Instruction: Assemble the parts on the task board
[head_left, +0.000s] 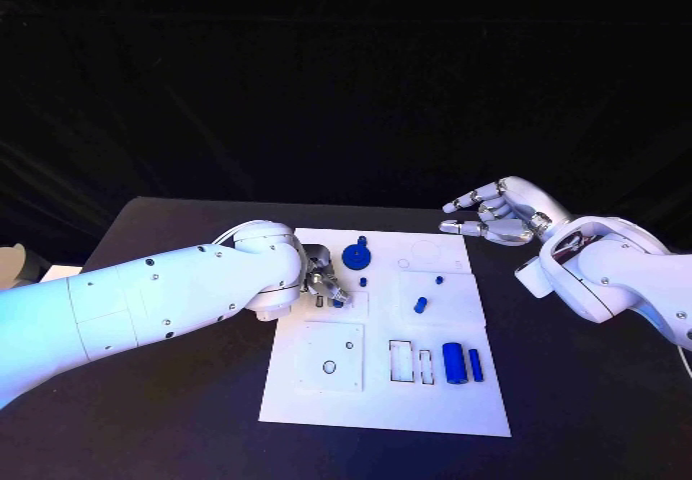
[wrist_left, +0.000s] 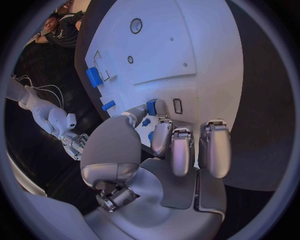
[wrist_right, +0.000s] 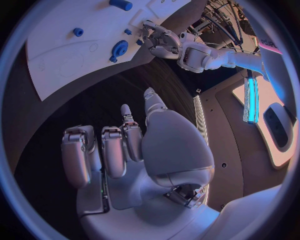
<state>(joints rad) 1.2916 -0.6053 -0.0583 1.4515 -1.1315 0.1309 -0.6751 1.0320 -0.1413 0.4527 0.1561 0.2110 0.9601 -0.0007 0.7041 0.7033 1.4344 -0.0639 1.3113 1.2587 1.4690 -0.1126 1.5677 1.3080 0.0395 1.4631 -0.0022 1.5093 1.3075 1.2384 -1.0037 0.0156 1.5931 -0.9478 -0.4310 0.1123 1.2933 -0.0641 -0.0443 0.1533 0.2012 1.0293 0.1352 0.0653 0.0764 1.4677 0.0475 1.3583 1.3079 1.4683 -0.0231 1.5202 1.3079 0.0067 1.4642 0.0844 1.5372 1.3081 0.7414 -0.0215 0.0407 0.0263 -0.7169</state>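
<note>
The white task board (head_left: 310, 400) lies in the middle of the table. My left hand (head_left: 320, 282) sits at the board's left edge and pinches a small blue piece (wrist_left: 150, 106) between thumb and a finger, close to a narrow slot (wrist_left: 177, 106). On the board's far part are a round blue gear (head_left: 358, 258) and a short blue peg (head_left: 420, 304). A blue cylinder (head_left: 453, 362) and a thin blue bar (head_left: 475, 365) lie near the front right. My right hand (head_left: 498, 215) hovers beyond the board's far right corner, fingers apart, holding nothing.
Empty cut-outs mark the board: a round hole (head_left: 329, 367) and upright rectangular slots (head_left: 401, 361) in the front half. Black table (head_left: 577, 400) surrounds the board. The right wrist view shows the gear (wrist_right: 119, 49) and my left hand (wrist_right: 161, 41) across the board (wrist_right: 62, 60).
</note>
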